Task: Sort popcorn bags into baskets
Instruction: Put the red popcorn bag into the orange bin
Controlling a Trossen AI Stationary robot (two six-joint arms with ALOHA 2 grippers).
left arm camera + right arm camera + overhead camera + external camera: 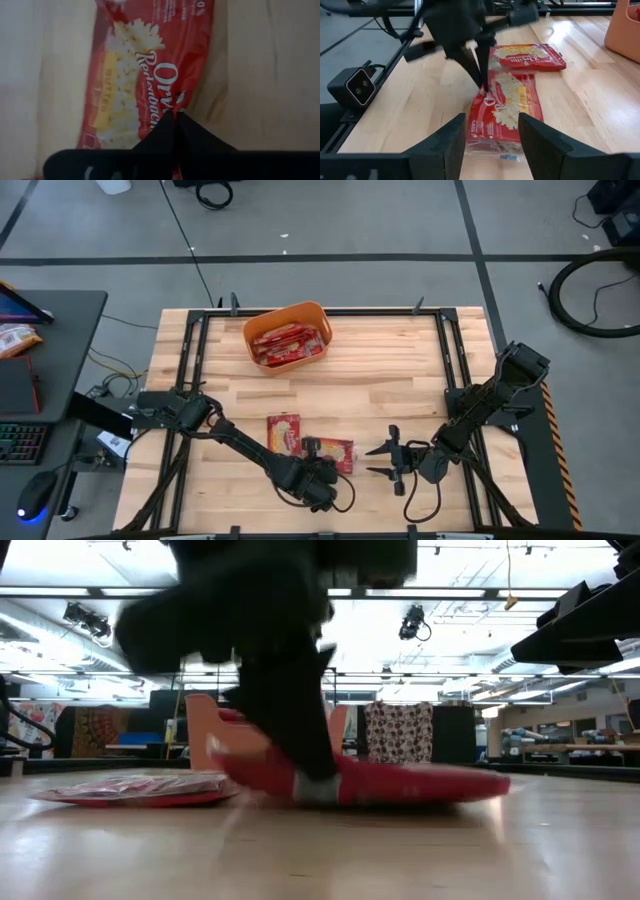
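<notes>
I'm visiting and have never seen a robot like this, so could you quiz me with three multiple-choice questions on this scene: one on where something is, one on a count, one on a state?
1. Where does the orange basket stand?
A. at the table's far edge, beyond both arms
B. between the two grippers
C. on the floor

2. How many popcorn bags lie on the bare table outside the basket?
A. none
B. two
C. five

3. What is the left gripper doing?
A. hanging wide open, high above the table
B. closed on the edge of a popcorn bag
C. reaching into the basket

Answers: 1 A, the high view shows it up there alone. 2 B, one bag and another lie side by side. 3 B, its fingertips meet on the nearer bag, while the right gripper waits open nearby.
</notes>
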